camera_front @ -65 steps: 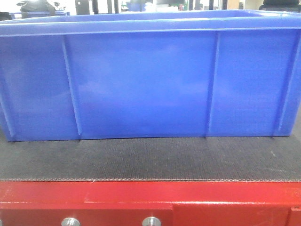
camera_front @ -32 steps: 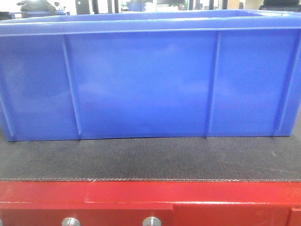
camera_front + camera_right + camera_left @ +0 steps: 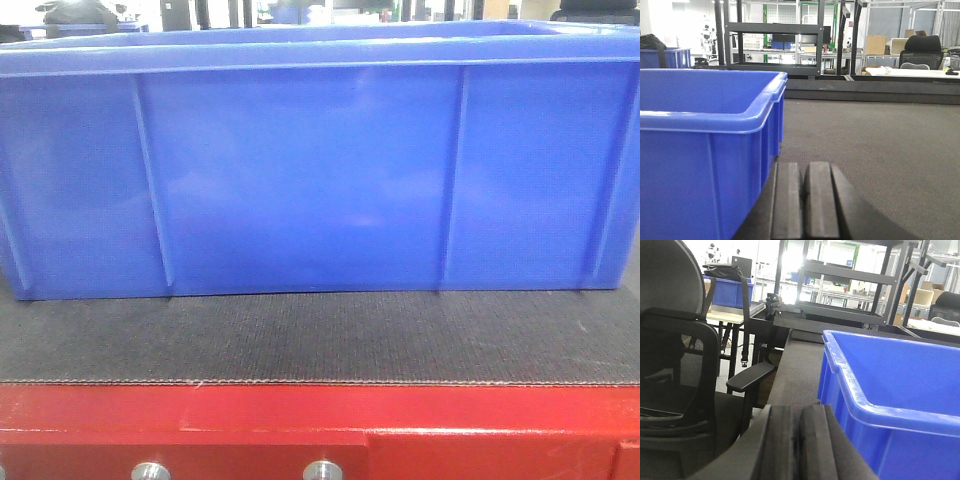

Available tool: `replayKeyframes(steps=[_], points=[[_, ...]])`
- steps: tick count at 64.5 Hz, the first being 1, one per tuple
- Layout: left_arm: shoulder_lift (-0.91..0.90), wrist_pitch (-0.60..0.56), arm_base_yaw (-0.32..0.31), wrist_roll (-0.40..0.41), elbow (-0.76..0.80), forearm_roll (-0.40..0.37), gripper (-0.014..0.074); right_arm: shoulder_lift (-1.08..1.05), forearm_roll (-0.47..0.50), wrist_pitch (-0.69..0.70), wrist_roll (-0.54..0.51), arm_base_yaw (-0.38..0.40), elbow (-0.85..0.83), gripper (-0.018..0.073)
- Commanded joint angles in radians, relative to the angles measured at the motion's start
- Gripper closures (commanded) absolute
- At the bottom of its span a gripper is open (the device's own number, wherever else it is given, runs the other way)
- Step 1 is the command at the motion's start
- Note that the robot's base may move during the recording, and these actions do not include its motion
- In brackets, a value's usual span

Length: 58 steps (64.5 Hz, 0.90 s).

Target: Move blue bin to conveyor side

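The blue bin point(image 3: 320, 170) fills the front view nearly edge to edge, standing on the dark woven belt point(image 3: 320, 335) of the conveyor, just behind its red frame point(image 3: 320, 425). In the left wrist view the blue bin point(image 3: 900, 390) is to the right of my left gripper point(image 3: 799, 412), whose fingers are pressed together with nothing between them. Seen from the right wrist, the blue bin point(image 3: 705, 145) stands to the left of my right gripper point(image 3: 804, 167), also shut and holding nothing, close beside the bin's end wall.
Silver bolts point(image 3: 322, 470) line the red frame. A black mesh office chair point(image 3: 685, 390) stands left of the belt. Metal shelving point(image 3: 775, 45), another blue bin point(image 3: 725, 290) on a table and a second chair point(image 3: 922, 50) are in the background. Belt point(image 3: 880, 145) stretches right of the bin.
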<state>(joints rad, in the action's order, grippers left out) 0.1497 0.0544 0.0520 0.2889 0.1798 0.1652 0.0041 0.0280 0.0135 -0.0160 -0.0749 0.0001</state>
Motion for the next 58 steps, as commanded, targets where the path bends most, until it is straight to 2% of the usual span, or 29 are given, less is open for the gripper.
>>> replayKeyframes(steps=[1,10,15,17,23,27,31,37,58], points=[[-0.005,-0.020,0.004,0.003,0.002,-0.002,0.0584,-0.004,0.003,0.025,-0.005,0.004,0.000,0.0648],[-0.019,-0.031,0.004,0.003,-0.032,-0.006,0.0584,-0.004,0.003,0.025,-0.005,0.004,0.000,0.0648],[-0.049,-0.122,-0.005,-0.006,-0.099,-0.033,0.0584,-0.004,0.003,0.025,-0.005,0.004,0.000,0.0648],[-0.066,-0.150,-0.010,-0.036,-0.121,-0.049,0.0584,-0.004,0.003,0.025,-0.005,0.004,0.000,0.0648],[-0.123,-0.209,-0.034,-0.200,-0.180,-0.143,0.0584,-0.004,0.003,0.025,-0.005,0.004,0.000,0.0648],[-0.150,-0.156,-0.041,-0.243,-0.180,-0.192,0.0584,-0.004,0.003,0.025,-0.005,0.004,0.000,0.0648],[-0.150,-0.111,-0.041,-0.281,-0.180,-0.205,0.0584,-0.004,0.003,0.025,-0.005,0.004,0.000,0.0648],[-0.150,-0.077,-0.041,-0.280,-0.180,-0.208,0.0584,-0.004,0.003,0.025,-0.005,0.004,0.000,0.0648],[-0.150,-0.098,-0.041,-0.280,-0.180,-0.180,0.0584,-0.004,0.003,0.025,-0.005,0.004,0.000,0.0648]])
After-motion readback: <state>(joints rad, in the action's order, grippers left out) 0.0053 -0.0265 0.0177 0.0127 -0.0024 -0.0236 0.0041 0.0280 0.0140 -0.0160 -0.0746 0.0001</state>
